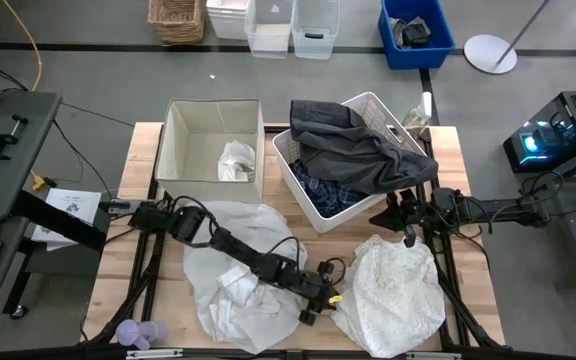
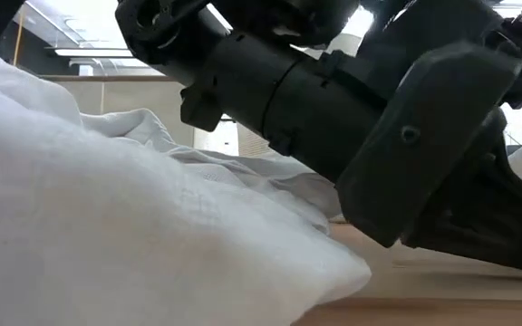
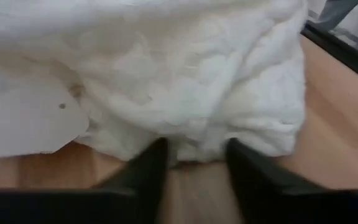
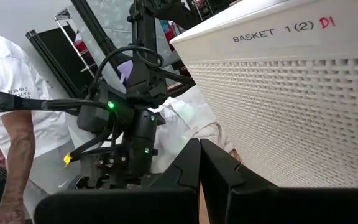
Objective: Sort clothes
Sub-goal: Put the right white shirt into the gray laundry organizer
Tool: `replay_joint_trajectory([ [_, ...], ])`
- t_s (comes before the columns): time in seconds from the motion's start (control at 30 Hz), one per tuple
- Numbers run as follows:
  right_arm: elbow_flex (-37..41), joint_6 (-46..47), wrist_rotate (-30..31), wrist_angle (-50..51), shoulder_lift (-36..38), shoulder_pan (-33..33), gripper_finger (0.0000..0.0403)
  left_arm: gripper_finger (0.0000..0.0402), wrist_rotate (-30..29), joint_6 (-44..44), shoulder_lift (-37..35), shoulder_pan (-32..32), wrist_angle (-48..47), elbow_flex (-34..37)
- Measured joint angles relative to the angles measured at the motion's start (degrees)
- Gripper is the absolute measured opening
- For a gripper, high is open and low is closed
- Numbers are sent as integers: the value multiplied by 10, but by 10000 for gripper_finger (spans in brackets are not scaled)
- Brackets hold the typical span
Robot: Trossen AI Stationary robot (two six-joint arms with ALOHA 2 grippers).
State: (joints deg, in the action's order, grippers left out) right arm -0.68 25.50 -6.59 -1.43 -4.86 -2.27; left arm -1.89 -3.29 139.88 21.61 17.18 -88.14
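From above, the left gripper (image 1: pixel 316 303) lies just beside the lacy white garment (image 1: pixel 393 290), in front of the white basket (image 1: pixel 313 195) holding the dark grey garment (image 1: pixel 363 150). Its wrist view shows fingers (image 3: pixel 148 171) apart at the white fabric (image 3: pixel 185 93). The right gripper (image 4: pixel 201 155), pressed closed, sits beside the basket (image 4: pixel 291 112).

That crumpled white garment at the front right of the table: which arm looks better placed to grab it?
Probably the left. Its open left gripper sits at the white garment's edge, while the right gripper is shut beside the white basket.

Grey floor surrounds the wooden table (image 1: pixel 473 215), with a wicker basket (image 1: pixel 176 20), clear bins (image 1: pixel 291 27) and a blue crate (image 1: pixel 415 32) beyond.
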Motion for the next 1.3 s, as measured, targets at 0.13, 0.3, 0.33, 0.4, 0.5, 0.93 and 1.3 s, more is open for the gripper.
replay_joint_trajectory([
  [0.13, 0, 0, 0, 0, 0, 0, 0, 21, 35, 41, -5, -3, -8, 1],
  [0.3, 0, 0, 0, 0, 0, 0, 0, 3, 100, 93, -56, -18, -46, 8],
  [0.33, 0, 0, 0, 0, 0, 0, 0, 3, 107, 97, -75, -21, -44, 8],
  [0.4, 0, 0, 0, 0, 0, 0, 0, 1, 122, 101, -123, -28, -44, 8],
  [0.5, 0, 0, 0, 0, 0, 0, 0, 1, 148, 99, -209, -38, -40, 4],
  [0.93, 0, 0, 0, 0, 0, 0, 0, 0, -22, -42, -548, -70, -264, 5],
  [1.3, 0, 0, 0, 0, 0, 0, 0, 0, -310, -198, -747, -157, -157, -1],
])
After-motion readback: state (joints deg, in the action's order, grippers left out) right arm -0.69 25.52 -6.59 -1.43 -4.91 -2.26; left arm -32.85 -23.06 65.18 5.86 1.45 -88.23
